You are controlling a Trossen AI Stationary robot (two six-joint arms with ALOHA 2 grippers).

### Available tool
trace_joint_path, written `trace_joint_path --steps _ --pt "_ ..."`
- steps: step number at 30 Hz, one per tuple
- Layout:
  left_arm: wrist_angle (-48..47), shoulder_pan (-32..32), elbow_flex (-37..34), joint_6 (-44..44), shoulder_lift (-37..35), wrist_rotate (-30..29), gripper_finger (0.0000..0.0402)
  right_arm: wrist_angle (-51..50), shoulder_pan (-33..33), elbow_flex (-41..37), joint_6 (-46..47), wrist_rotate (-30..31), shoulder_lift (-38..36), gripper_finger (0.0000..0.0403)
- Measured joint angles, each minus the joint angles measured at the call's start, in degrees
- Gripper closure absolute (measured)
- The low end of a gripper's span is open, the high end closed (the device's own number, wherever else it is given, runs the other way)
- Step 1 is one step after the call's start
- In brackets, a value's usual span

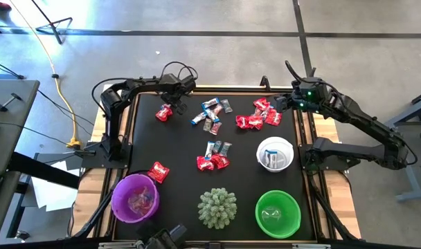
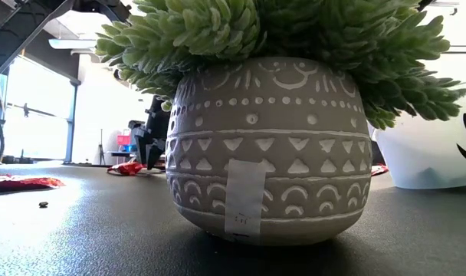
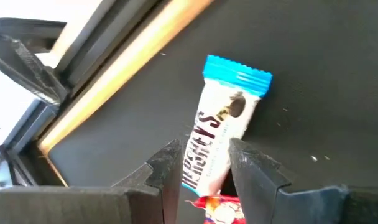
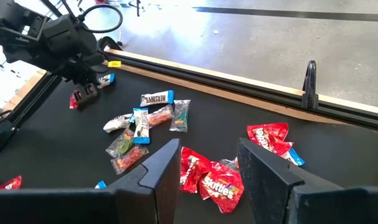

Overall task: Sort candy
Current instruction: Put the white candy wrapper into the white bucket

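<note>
Candy: small wrapped pieces scattered on the black table mat [image 1: 176,145].
- Blue-and-white Hershey's piece [image 3: 220,134]: lies on the mat between the fingertips of the left gripper [image 3: 204,163], near the far left edge of the table; a red piece [image 3: 221,210] lies under the same gripper. The jaws stand narrowly apart with the wrapper between them; whether they press on it cannot be told.
- Mixed cluster [image 1: 212,114] of blue-and-white and pinkish pieces: far centre of the mat.
- Red cluster [image 1: 260,116]: far right, just before the right gripper [image 4: 207,163], whose fingers stand apart and empty above it.
- Central group [image 1: 215,157]: red and blue-and-white pieces.
- Single red piece [image 1: 158,172]: just beside the purple bowl [image 1: 116,199], which holds some candy.

Other items: white bowl [image 1: 289,148], right of centre; green bowl [image 1: 293,207], near right; spiky green plant [image 1: 217,207] in a patterned pot [image 2: 264,146], near centre.
</note>
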Motion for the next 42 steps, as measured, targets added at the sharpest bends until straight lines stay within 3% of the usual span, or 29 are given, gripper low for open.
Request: trace_joint_path --steps 5,10,21,32,42 --pt "0.49 0.7 0.0 -3.93 0.0 0.86 0.0281 0.02 -0.01 0.02 0.02 0.01 0.0 0.0249" --pt "0.61 1.62 -0.03 -5.0 0.0 8.18 0.0281 0.02 -0.01 0.02 0.01 0.01 0.0 0.0249" --pt "4.14 2.93 -4.29 -6.71 -0.51 7.98 0.0287 0.0 0.0 0.01 0.02 0.04 0.0 0.0249" --pt "3.99 0.27 -4.68 -7.43 -0.24 4.23 0.0391 -0.02 0.01 0.0 -0.07 0.21 0.0 0.0249" --pt "0.15 -2.38 0.96 -7.43 0.36 2.4 0.0399 -0.02 0.0 0.01 -0.2 0.17 0.0 0.0249"
